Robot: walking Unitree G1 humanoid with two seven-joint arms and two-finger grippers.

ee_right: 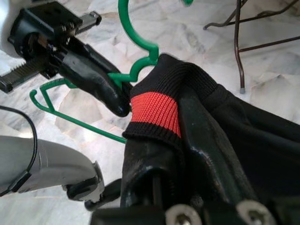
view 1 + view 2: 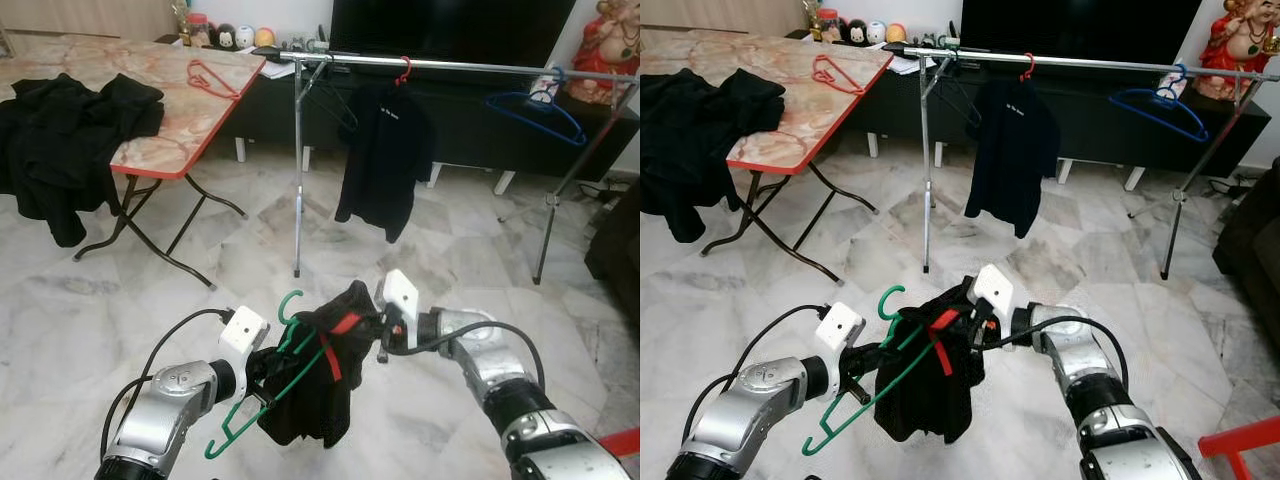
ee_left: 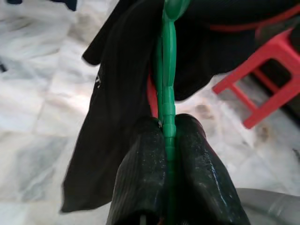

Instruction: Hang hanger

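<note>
The left hand (image 2: pixel 268 372) is clamped on the green hanger (image 2: pixel 262 400), its two black fingers (image 3: pixel 154 168) pinching one of the hanger's shoulder arms to the side of the neck, as the left wrist view shows plainly. A black garment (image 2: pixel 315 385) with a red-trimmed collar is draped partway over that hanger and held low in front of the robot, above the marble floor (image 2: pixel 120 300). The right hand (image 2: pixel 382 335) is closed on the garment's collar, the red ribbed band (image 1: pixel 154 112) lying across its fingers in the right wrist view. The garment looks bunched and lopsided, so it seems the dressing of the hanger is not finished: one shoulder appears threaded, the other still loose. The clothes rail (image 2: pixel 470 66) stands well apart, further into the room, already carrying a black shirt (image 2: pixel 385 150) on a red hanger and an empty blue hanger (image 2: pixel 535 112). More dark clothes (image 2: pixel 70 130) and a red hanger (image 2: pixel 212 78) lie on the folding worktop (image 2: pixel 200 120) at the left. By my judgement the task is somewhere near its middle: seating the garment, walking to the rail and hooking the hanger over it all remain.
</note>
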